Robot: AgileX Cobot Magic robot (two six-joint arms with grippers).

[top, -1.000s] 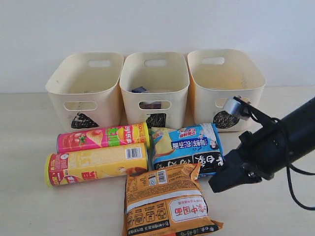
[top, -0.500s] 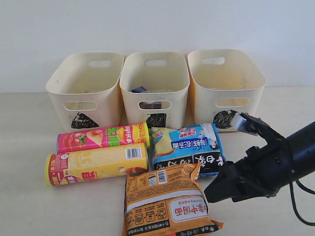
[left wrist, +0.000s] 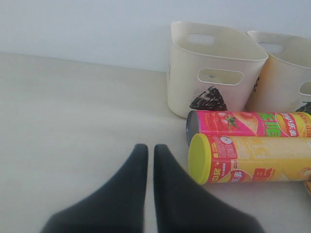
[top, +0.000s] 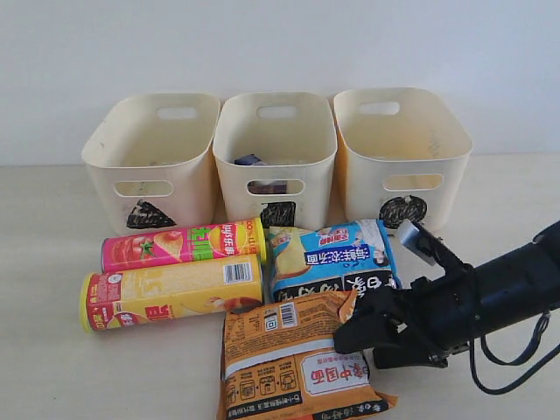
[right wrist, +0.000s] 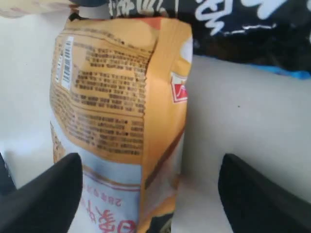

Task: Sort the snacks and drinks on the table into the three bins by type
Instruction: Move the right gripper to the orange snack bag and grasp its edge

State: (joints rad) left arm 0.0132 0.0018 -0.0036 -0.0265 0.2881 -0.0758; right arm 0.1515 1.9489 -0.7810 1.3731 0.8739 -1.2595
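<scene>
The orange packet [top: 293,363] lies flat at the front of the table [top: 52,367]. My right gripper [top: 350,337] is open, low over the packet's right edge. In the right wrist view that edge of the orange packet [right wrist: 112,97] lies between the spread fingers of the right gripper [right wrist: 150,191]. The blue-black packet [top: 332,262] lies just behind. The pink canister [top: 179,246] and yellow canister [top: 171,291] lie on their sides to the left. A dark purple box [top: 249,160] sits in the middle bin [top: 232,175]. My left gripper [left wrist: 146,150] is shut and empty, raised well above the table.
The left bin [top: 114,166] and right bin [top: 359,179] flank the middle one along the back wall. The right arm's cable loops over the table at the right [top: 516,367]. Bare table lies left of the canisters.
The right arm has dropped and swung left from beside the blue-black packet to the orange packet's right edge. Nothing else has moved.
</scene>
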